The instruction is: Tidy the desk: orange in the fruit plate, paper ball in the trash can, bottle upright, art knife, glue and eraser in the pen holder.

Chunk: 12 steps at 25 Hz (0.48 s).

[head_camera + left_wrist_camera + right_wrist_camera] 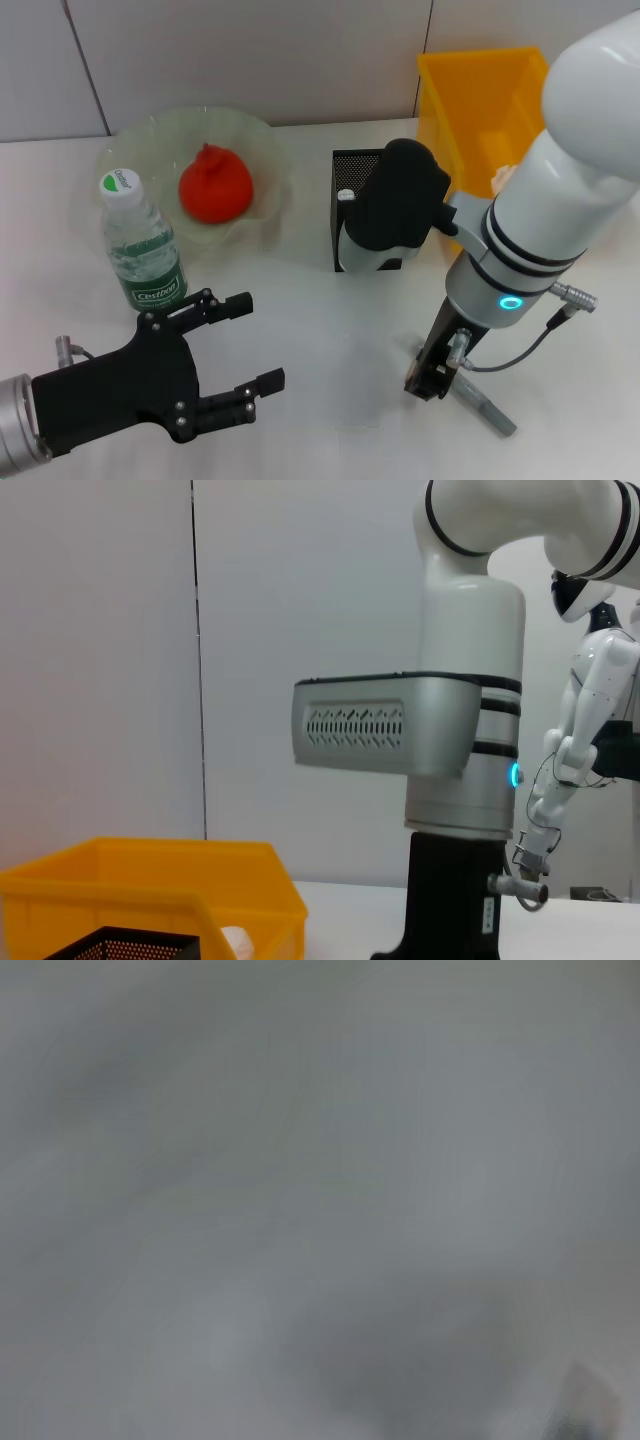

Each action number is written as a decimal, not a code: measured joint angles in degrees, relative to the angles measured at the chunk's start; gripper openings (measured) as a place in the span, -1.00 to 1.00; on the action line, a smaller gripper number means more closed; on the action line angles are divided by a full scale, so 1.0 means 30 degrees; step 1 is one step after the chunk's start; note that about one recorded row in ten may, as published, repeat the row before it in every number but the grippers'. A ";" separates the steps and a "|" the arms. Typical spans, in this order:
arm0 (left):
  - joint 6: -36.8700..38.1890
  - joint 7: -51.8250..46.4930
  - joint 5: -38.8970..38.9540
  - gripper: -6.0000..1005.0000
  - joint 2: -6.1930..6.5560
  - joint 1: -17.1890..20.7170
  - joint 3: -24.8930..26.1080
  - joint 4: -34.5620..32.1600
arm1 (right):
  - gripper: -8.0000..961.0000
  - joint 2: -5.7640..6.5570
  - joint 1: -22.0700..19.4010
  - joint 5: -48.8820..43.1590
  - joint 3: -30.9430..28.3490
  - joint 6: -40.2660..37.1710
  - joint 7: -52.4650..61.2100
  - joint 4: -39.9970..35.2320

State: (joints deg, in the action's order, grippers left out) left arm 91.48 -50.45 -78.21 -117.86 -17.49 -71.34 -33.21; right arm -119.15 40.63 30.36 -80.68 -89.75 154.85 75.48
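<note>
The orange (215,187) lies in the fruit plate (130,140). In front of it the bottle (140,248) stands upright. My left gripper (255,343) hovers open and empty, low at the front left, just right of the bottle. My right gripper (430,375) points down at the table, at the end of a grey stick that looks like the art knife (487,406). The pen holder (352,170) is half hidden by my right wrist, with a small white-topped item (346,196) inside. A white scrap, perhaps the paper ball (240,942), lies in the trash can (480,95). The eraser is out of view.
The trash can (150,890) stands at the back right against the wall, just right of the pen holder (130,945). My right forearm reaches over both. The right wrist view shows only a grey blur.
</note>
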 joint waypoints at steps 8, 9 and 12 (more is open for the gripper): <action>0.0033 -0.0001 -0.0091 0.60 0.0000 -0.0082 0.0196 -0.0005 | -0.42 0.0013 -0.0771 -0.1721 -0.1961 -0.0120 -0.0129 0.2219; 0.0033 -0.0001 -0.0091 0.60 0.0000 -0.0082 0.0196 -0.0005 | -0.42 0.0014 -0.0916 -0.1915 -0.2170 -0.0079 -0.0177 0.2637; 0.0013 0.0000 -0.0102 0.60 -0.0001 -0.0107 0.0215 -0.0005 | -0.42 0.0010 -0.1240 -0.2275 -0.2545 0.0068 -0.0314 0.3396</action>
State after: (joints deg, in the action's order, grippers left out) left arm 91.52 -50.45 -78.52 -117.86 -17.81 -70.70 -33.22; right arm -119.12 36.91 23.54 -88.31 -89.55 153.91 85.67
